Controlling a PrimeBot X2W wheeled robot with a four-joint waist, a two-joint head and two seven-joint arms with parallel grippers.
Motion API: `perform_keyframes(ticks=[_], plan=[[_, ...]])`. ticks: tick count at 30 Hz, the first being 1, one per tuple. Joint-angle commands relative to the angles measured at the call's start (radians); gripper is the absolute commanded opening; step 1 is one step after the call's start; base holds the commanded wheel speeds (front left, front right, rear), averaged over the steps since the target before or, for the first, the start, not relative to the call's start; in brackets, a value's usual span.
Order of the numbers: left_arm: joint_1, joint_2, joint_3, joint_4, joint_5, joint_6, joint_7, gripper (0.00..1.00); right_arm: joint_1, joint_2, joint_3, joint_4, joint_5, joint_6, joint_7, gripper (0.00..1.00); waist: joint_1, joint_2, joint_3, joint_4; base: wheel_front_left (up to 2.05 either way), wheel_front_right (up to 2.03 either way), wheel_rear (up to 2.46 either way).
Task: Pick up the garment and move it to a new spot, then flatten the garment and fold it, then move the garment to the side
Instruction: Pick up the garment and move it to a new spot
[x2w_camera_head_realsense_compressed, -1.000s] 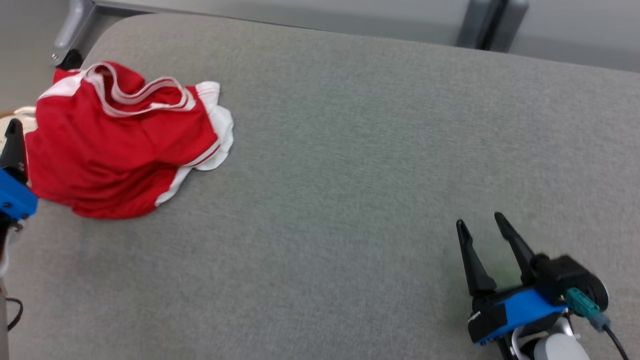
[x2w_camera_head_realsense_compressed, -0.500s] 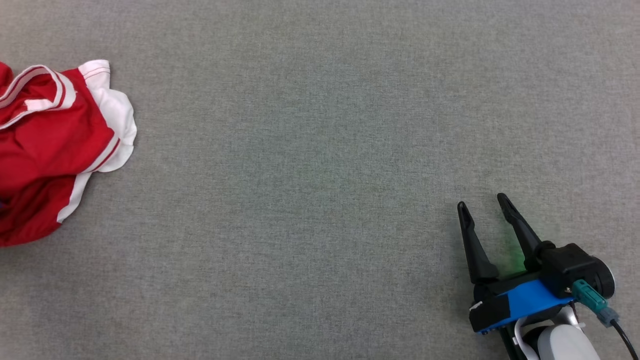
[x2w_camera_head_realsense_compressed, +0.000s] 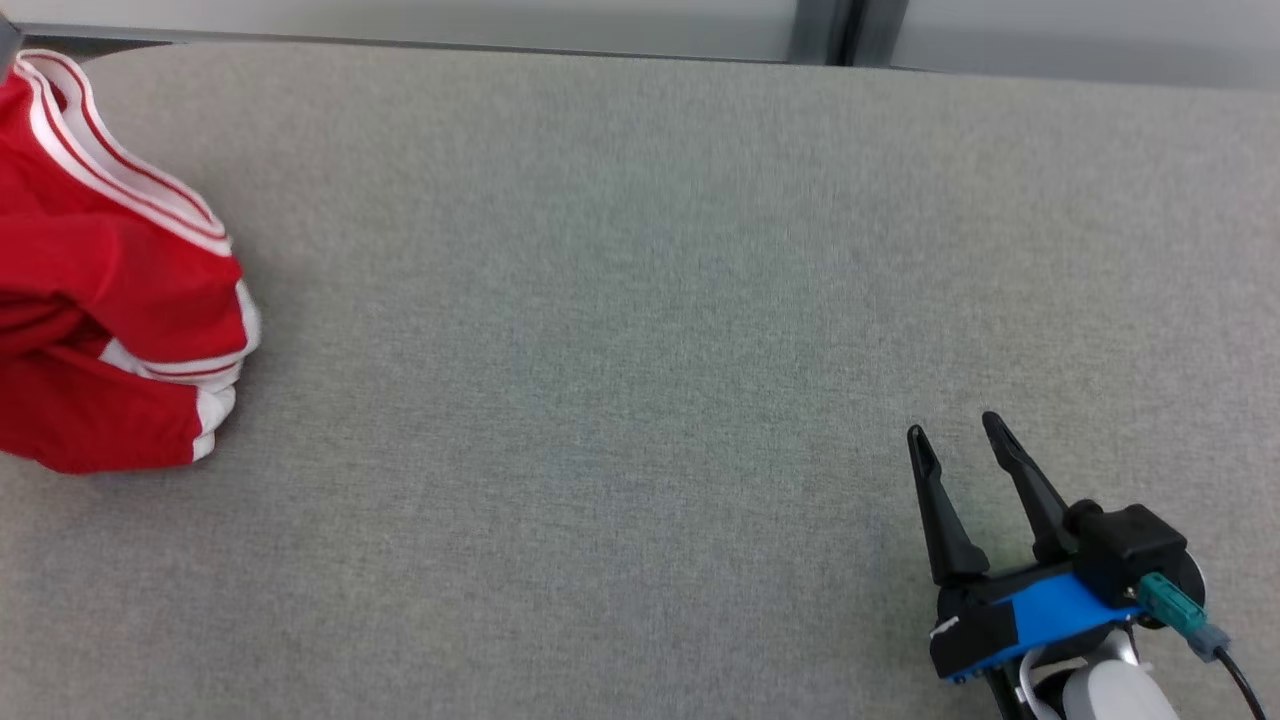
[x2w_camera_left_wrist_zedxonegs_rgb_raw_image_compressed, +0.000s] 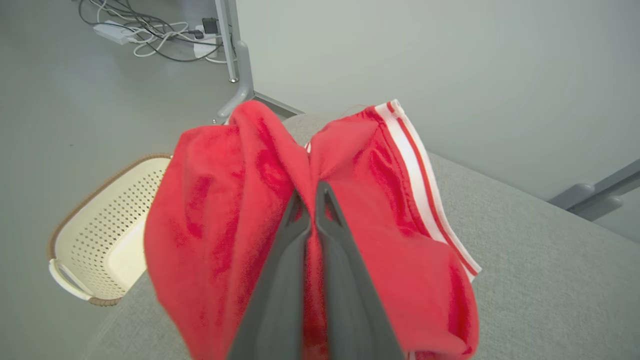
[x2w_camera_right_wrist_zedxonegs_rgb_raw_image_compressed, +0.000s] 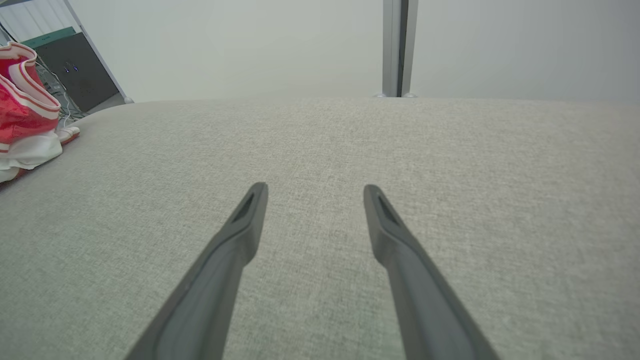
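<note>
Left fingers: the two long dark fingers (x2w_camera_left_wrist_zedxonegs_rgb_raw_image_compressed: 280, 270) of the left gripper (x2w_camera_left_wrist_zedxonegs_rgb_raw_image_compressed: 312, 192) were clenched together on a fold of the red fabric garment with white striped trim (x2w_camera_left_wrist_zedxonegs_rgb_raw_image_compressed: 215, 225). A second earlier they had stood spread beside the cloth.
Garment in the grip: the cloth hung bunched around both sides of the closed fingers, a white stripe running down its right flank.
Garment's place: it sat at the far left of the grey fabric-covered table (x2w_camera_head_realsense_compressed: 640, 300), close to the rounded corner. A second earlier it had lain spread in a crumpled heap; now it was gathered and seemed partly raised.
Below the corner: a cream perforated plastic basket with a brown rim (x2w_camera_left_wrist_zedxonegs_rgb_raw_image_compressed: 100, 225) stood on the floor beside the table.
Right gripper: the right gripper (x2w_camera_head_realsense_compressed: 955, 440) rested low over the table's near right part, fingers released and spread, nothing between them, well apart from the garment, as it had been throughout.
Meaning for the task: the pick-up grasp appeared made. Carrying to a new spot, flattening, folding and setting aside all remained.
Risk: a one-fold pinch might let the garment slide out or drag.
</note>
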Motion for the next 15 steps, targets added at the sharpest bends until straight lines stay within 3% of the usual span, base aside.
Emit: perform_keyframes(ticks=[1,7,15], plan=[[-0.04,0.023,-0.011,-0.023,0.013,-0.014,-0.007,0.0,0.007,-0.006,0.006,0.015,0.017,0.0,-0.011,1.0,0.0,-0.0002,-0.047,-0.018,0.0,0.0,0.0],[-0.141,0.031,-0.08,-0.114,0.029,-0.068,0.039,0.0,0.032,-0.006,0.022,0.076,0.07,0.0,-0.039,1.0,0.0,-0.0002,-0.167,-0.042,0.0,0.0,0.0],[-0.235,-0.057,-0.186,-0.269,0.02,-0.079,0.117,0.0,0.061,-0.005,0.03,0.116,0.104,0.0,-0.061,1.0,0.0,-0.0002,-0.261,-0.123,0.0,0.0,0.0]])
